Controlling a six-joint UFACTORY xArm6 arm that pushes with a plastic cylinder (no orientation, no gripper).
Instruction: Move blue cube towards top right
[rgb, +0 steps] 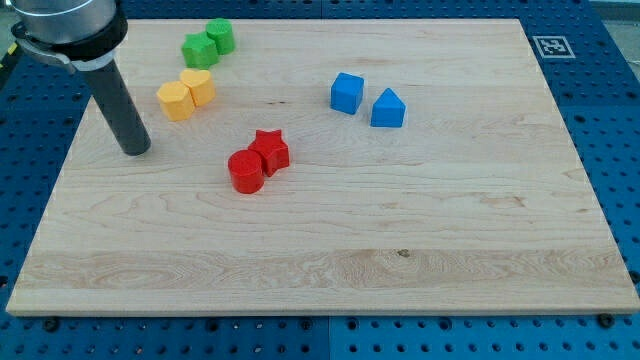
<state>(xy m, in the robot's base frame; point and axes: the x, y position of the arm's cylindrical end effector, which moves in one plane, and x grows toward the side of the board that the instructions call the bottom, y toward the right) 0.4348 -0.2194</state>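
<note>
Nearest you, the counter (330, 270) lies bare along its bottom edge. Going left to right: your tool has no jaws to open or close; it is a plain rod, and my tip (135, 151) rests near the left edge, below the yellow blocks (186, 94) and green blocks (208, 41). Next come the red cylinder (244, 172) and red star (270, 149), touching. The blue cube (347, 92) sits above centre, just beside the blue wedge (387, 108), on its left. You risk shoving the wedge along if you push straight right, or clipping the red pair on your way over. Being a cube, it has no long axis; one corner faces the bottom edge.
</note>
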